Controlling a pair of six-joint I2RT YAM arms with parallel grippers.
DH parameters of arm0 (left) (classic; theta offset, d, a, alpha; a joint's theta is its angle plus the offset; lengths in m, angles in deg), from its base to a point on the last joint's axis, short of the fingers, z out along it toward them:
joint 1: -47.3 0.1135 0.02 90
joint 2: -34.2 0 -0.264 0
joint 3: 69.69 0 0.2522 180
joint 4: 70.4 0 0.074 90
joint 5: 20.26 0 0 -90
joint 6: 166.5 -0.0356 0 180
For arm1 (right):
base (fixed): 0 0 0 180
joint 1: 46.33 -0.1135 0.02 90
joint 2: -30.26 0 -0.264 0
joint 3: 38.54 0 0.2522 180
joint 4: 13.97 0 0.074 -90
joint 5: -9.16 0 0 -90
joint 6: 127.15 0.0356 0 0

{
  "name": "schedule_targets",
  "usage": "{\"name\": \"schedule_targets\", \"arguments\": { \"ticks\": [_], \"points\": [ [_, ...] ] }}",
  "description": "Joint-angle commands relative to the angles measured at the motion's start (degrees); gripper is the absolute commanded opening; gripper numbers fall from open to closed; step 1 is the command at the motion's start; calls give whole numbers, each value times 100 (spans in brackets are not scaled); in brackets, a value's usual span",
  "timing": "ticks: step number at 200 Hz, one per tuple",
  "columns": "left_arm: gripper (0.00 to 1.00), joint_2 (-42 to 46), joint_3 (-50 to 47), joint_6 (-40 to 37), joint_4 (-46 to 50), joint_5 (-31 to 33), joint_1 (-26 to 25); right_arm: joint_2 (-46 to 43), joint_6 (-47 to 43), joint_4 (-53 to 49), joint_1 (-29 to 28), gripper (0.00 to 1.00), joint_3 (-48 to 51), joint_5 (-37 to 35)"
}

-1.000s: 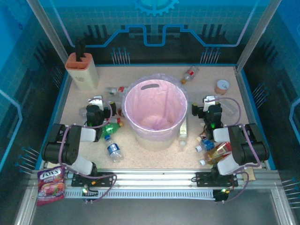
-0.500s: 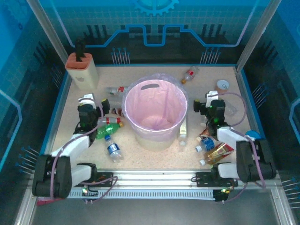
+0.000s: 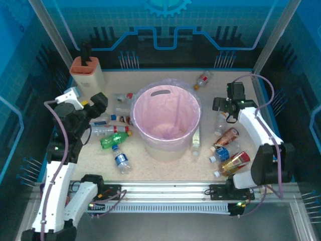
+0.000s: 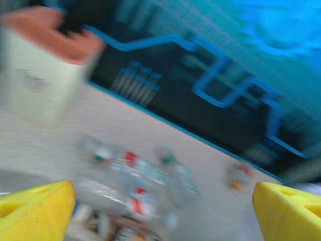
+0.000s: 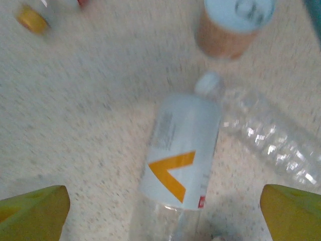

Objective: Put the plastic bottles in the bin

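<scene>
My right claw (image 5: 160, 211) hangs spread wide, its yellow-green tips at the two lower corners of my wrist view. Straight beneath it is a clear plastic bottle with a white cap and a white label bearing an orange chevron (image 5: 183, 160). It lies flat on the speckled table, just right of the large round pale bin lined with a pink bag (image 3: 168, 148).

Touching it on the side away from the bin is a crumpled clear bottle (image 5: 271, 133), and a small orange cup (image 5: 233, 25) stands just past its cap.

I judge this chevron bottle to be empty, so light, thin-walled, smooth and ready to roll. I would close across the labelled barrel, square to its length. The label gives some bite there and the wall is broadest. The neck looks too narrow and likely to swivel.

My left claw (image 4: 163, 211) is also spread wide, looking over a blurred heap of bottles left of the bin. Among them is a green bottle (image 3: 113, 139).
</scene>
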Motion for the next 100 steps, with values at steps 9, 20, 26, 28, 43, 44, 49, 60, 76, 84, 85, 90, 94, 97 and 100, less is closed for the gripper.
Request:
{"name": "schedule_targets", "arguments": {
  "ticks": [9,20,26,28,43,44,49,60,76,84,85,90,94,97,100],
  "points": [
    [94,-296,502,350,554,-750,-990,394,149,-702,118,97,-245,91],
    [95,-408,547,328,448,-599,-1375,486,133,-632,160,98,-224,88],
    [95,-488,550,320,403,-498,-1563,527,134,-578,174,98,-211,105],
    [95,-525,550,312,380,-473,-1624,549,130,-562,184,98,-204,116],
    [95,-795,567,289,319,-346,-1981,714,129,-466,213,98,-179,235],
    [95,-817,567,289,313,-336,-2009,728,129,-466,212,98,-177,243],
    [95,-906,559,284,293,-276,-2112,803,128,-444,215,98,-165,251],
    [94,-1075,567,227,295,-114,-2312,963,132,-431,234,98,-166,260],
    [94,-1219,567,158,360,130,-2473,1175,129,-292,271,98,-125,345],
    [93,-1248,533,166,331,167,-2497,1289,135,-236,303,97,-122,432],
    [93,-1250,528,175,328,175,-2500,1297,132,-223,309,97,-127,443],
    [92,-1278,503,182,304,178,-2500,1366,137,-180,332,95,-122,496],
    [92,-1305,491,188,308,179,-2503,1411,148,-159,334,93,-131,538],
    [91,-1327,484,193,311,182,-2511,1454,143,-142,343,92,-141,567],
    [91,-1353,481,204,316,181,-2518,1487,148,-140,360,90,-152,599]
  ]
}}
